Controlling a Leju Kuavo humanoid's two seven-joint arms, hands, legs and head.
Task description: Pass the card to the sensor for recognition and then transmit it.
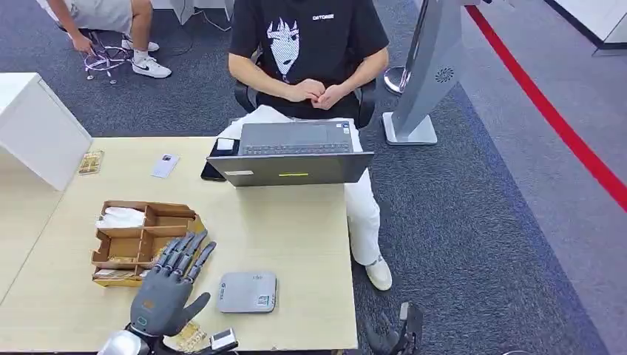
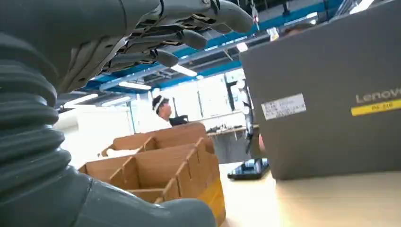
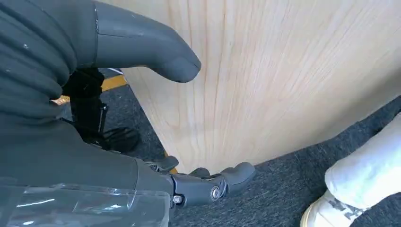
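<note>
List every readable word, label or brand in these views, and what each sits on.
"Lenovo", cut off at the picture's edge: laptop lid.
White sticker on the lid: print too small to read.
Yellow strip on the lid: blurred.
Small white print on the person's black T-shirt: too small.
Labels on the grey sensor box: unreadable.

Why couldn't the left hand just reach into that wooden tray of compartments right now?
It probably could: the left hand hovers open, holding nothing, at the near edge of the wooden organizer tray, with nothing between its fingers and the open compartments.
</note>
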